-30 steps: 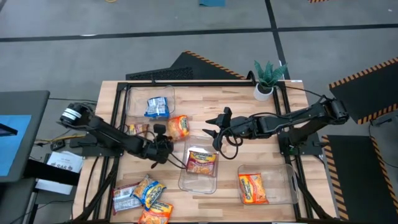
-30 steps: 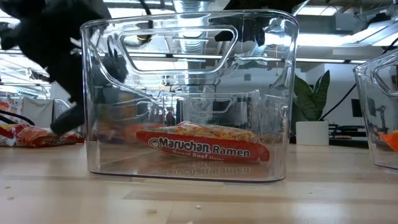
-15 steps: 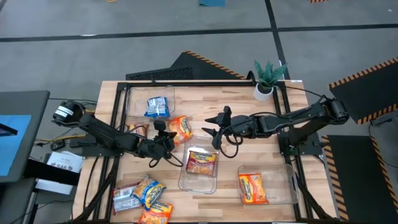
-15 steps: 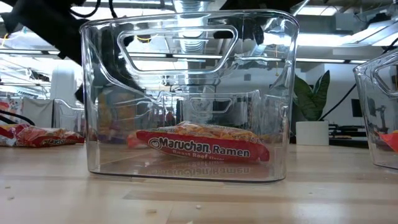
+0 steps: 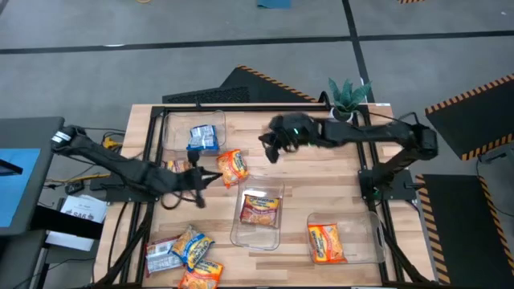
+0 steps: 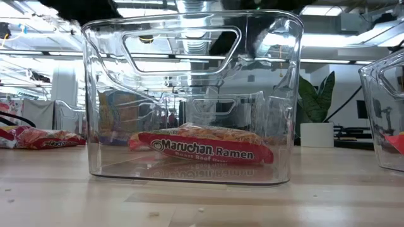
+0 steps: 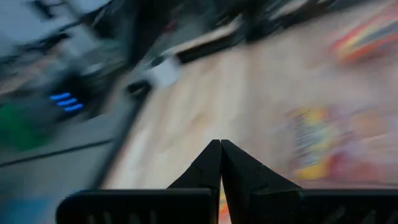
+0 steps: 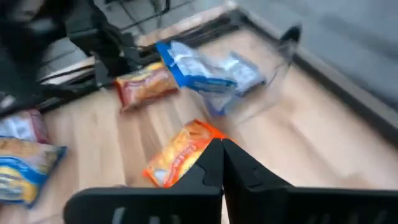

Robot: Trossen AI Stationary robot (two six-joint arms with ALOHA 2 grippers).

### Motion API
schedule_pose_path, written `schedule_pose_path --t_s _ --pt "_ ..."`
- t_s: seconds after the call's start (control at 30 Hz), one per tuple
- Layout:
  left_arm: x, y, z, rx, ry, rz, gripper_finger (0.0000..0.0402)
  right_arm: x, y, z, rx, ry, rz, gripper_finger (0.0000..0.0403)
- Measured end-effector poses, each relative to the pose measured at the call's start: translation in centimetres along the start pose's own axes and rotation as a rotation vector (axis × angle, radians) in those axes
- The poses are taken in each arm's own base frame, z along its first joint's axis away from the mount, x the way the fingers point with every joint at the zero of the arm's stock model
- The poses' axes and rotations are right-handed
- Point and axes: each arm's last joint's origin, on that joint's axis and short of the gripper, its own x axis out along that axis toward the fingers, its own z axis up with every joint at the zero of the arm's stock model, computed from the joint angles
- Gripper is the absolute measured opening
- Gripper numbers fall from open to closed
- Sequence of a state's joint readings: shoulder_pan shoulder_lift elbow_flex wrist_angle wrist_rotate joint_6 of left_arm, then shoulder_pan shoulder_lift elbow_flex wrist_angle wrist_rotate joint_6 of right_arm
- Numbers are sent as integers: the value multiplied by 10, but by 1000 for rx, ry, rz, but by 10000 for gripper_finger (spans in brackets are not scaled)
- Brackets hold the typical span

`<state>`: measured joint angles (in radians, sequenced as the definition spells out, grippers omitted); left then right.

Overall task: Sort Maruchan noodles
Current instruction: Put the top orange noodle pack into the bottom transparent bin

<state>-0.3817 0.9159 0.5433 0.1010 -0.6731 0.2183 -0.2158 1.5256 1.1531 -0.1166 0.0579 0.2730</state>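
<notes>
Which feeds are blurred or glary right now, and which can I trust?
Left wrist view: heavily motion-smeared, packets only colour streaks. Right wrist view: softer blur, the orange packet still readable. Low view: sharp, with ceiling-light reflections on the clear bin. High view: evenly lit, clearest overall.

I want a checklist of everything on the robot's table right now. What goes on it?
Surface: wooden table, black frame around it.
Job's things: blue packet in the far-left bin; red packet in the middle bin; orange packet in the right bin; loose orange packet near the middle; red-brown packet at the left edge; loose pile at the near-left corner.
Clutter: potted plant at the far-right corner.
Grippers: left gripper shut, empty, beside the loose orange packet; right gripper shut, empty, above the far middle.
Cables: looped along both arms.
Surroundings: grey floor, striped mats, side desk on the left.
</notes>
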Motion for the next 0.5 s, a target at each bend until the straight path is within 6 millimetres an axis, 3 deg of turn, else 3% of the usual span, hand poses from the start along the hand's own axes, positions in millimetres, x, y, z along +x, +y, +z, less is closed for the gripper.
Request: schedule_pose_path --t_s 0.17,0.4,0.5 --pt "-23 12 -2 -122 -118 -180 0 54 -41 -8 169 195 124 7" --pt "-37 21 -13 -162 -150 -158 0 118 -41 -14 201 312 253 7" --pt "-39 23 -14 -177 -146 -154 0 136 -34 -18 201 346 306 7"
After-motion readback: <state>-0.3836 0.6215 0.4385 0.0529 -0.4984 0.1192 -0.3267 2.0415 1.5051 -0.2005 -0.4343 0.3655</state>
